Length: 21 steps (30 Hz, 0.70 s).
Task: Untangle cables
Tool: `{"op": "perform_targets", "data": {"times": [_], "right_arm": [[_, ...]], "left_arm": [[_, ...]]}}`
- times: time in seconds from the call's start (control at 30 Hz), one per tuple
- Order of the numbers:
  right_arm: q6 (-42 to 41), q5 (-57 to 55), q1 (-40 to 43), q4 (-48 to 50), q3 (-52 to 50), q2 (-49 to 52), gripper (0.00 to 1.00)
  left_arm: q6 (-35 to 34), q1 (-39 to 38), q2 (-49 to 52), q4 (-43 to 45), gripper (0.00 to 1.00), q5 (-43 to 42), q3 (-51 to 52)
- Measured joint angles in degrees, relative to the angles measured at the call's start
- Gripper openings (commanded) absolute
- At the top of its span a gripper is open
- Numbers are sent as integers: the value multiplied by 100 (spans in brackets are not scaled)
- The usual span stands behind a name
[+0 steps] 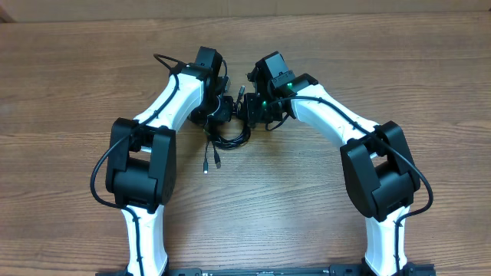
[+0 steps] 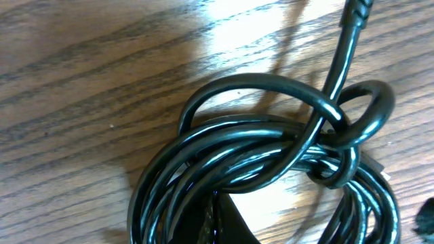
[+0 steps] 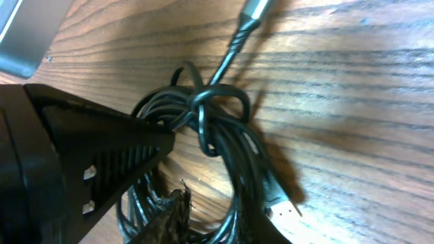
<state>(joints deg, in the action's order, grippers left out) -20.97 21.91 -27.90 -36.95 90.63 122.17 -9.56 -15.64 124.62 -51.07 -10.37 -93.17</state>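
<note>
Nearest the robot's base, loose ends with small plugs (image 1: 211,164) trail from the cables (image 1: 228,132), a coiled black bundle on the wooden table (image 1: 77,61). One strand wraps the bundle in a knot (image 2: 339,135). Just beyond the bundle, the left gripper (image 1: 219,107) sits at its left side. The right gripper (image 1: 247,115) is at its right, one black finger (image 3: 102,156) against the strands. I cannot tell whether either pincer is open or closed.

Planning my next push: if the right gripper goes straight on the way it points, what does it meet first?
The cables: the right gripper points into the knotted coil, seemingly already touching; depth is unclear.
</note>
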Motion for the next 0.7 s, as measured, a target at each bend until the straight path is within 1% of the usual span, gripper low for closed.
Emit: {"op": "perform_targets", "data": {"times": [0.23,0.47,0.57,0.6,0.7], "right_arm": [[0,-184,0,297,0,0,27],[-4,-275,0,328,0,0,28],[0,-328,0,328,0,0,30],[-4,-332,2,326,0,0,32],[2,-354,0,326,0,0,33]], "left_arm": [[33,0,0,-11,4,83,0],[72,0,0,-24,4,87,0],[111,0,0,-223,4,72,-26],[116,0,0,-282,4,59,-48],[114,0,-37,-422,4,57,-133]]}}
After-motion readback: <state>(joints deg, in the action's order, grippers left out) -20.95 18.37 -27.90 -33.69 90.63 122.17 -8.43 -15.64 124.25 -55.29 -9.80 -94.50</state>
